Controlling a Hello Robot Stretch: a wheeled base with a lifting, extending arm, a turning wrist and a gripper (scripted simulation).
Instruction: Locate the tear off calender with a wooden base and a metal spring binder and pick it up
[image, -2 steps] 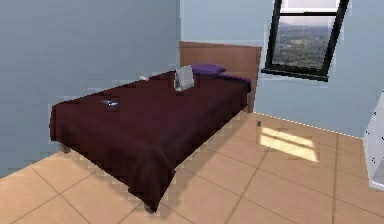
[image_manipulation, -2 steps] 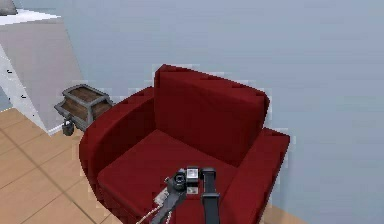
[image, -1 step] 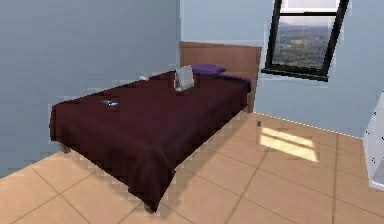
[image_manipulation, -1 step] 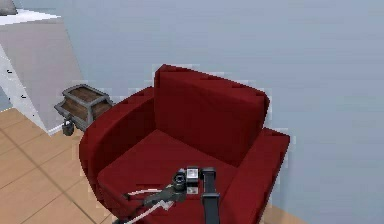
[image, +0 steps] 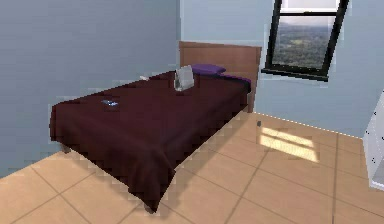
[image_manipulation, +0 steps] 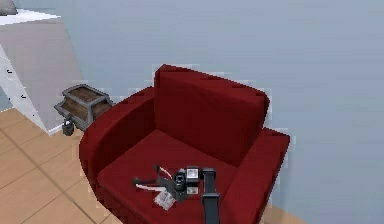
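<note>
Ahead, you had the bed (image: 150, 130) across the left and middle of the forward view: dark maroon cover, wooden headboard (image: 220, 55) at upper middle, purple pillow (image: 210, 70) just below it. A grey upright thing (image: 183, 78) stood on the cover just left of the pillow, and a small dark thing (image: 110, 103) lay toward the bed's left edge; you couldn't tell whether either was the calendar. A window (image: 308, 35) sat at upper right, with tiled floor (image: 290, 170) below it. In the arm side view, a red armchair (image_manipulation: 200, 130) took the middle, with a white dresser (image_manipulation: 35, 60) at upper left and a small brown wooden chest between them. The arm (image_manipulation: 213, 205) showed at the bottom edge, and the jaws sat at lower middle, in front of the armchair's seat; with that cushion behind them, you couldn't tell whether they held anything.
</note>
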